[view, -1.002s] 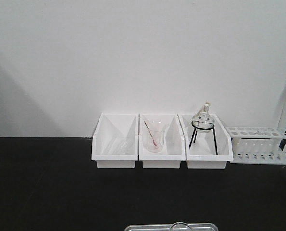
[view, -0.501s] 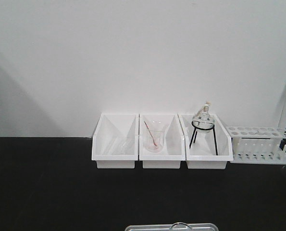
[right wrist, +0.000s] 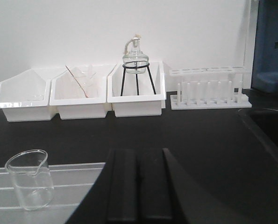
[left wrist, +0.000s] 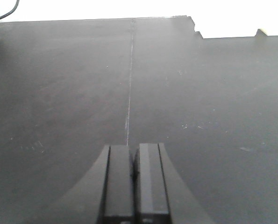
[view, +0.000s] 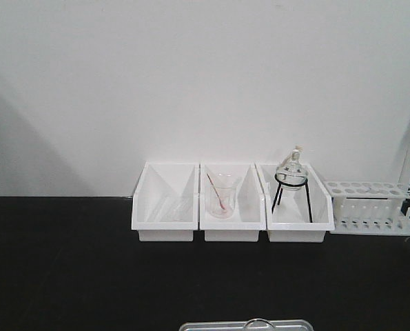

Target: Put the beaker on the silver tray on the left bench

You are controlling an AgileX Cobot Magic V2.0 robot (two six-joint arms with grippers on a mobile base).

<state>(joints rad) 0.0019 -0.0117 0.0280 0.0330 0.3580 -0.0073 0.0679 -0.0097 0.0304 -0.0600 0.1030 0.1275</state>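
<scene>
The small clear beaker (right wrist: 30, 179) stands upright and empty on the silver tray (right wrist: 68, 186) at the lower left of the right wrist view. Only its round rim (view: 258, 322) and the silver tray's far edge (view: 211, 325) peek in at the bottom of the front view. My right gripper (right wrist: 139, 156) is shut with nothing in it, to the right of the beaker and apart from it. My left gripper (left wrist: 133, 150) is shut and holds nothing, hovering over bare black bench top (left wrist: 64, 84).
Three white bins (view: 164, 202) line the wall. The middle one holds a beaker with a red rod (view: 221, 196); the right one holds a flask on a black tripod (view: 291, 181). A white test-tube rack (view: 371, 207) stands further right. A sink edge (right wrist: 269, 130) lies at the right.
</scene>
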